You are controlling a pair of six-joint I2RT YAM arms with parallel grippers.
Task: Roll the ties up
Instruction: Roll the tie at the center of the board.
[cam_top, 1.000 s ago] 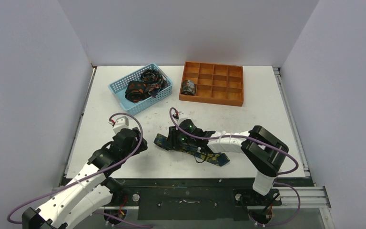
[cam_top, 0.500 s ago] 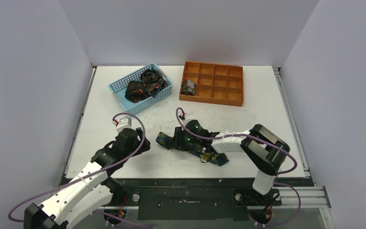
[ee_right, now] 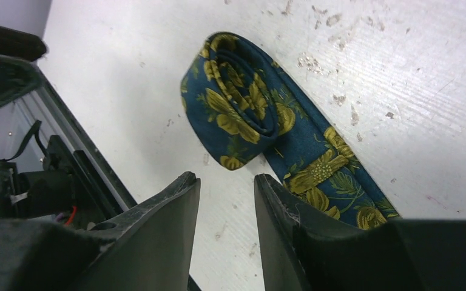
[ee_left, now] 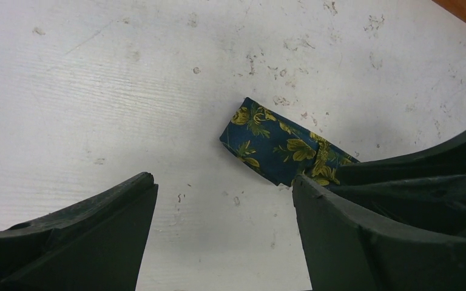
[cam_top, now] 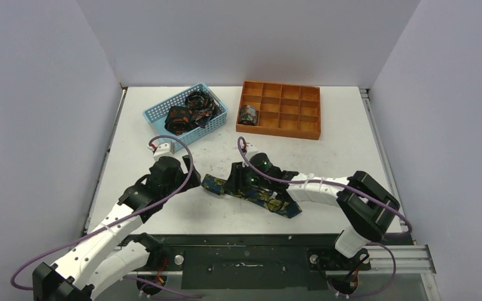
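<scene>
A navy tie with yellow flowers lies slantwise on the table's near middle. Its left end is folded over into a loose flat roll, also seen in the left wrist view. My right gripper sits low over the tie just right of that roll. It stands narrowly open, bare table between its fingers, one finger over the strip. My left gripper hovers just left of the rolled end, wide open and empty. More ties fill the basket. A rolled tie sits in the tray.
A light-blue mesh basket stands at the back left. An orange compartment tray stands at the back centre. The table's black front rail runs just in front of the near end of the tie. Walls close in on both sides.
My left arm has reached forward and right toward the tie's rolled end, its jaws opening wider. The right gripper has opened a little and its elbow has swung right.
</scene>
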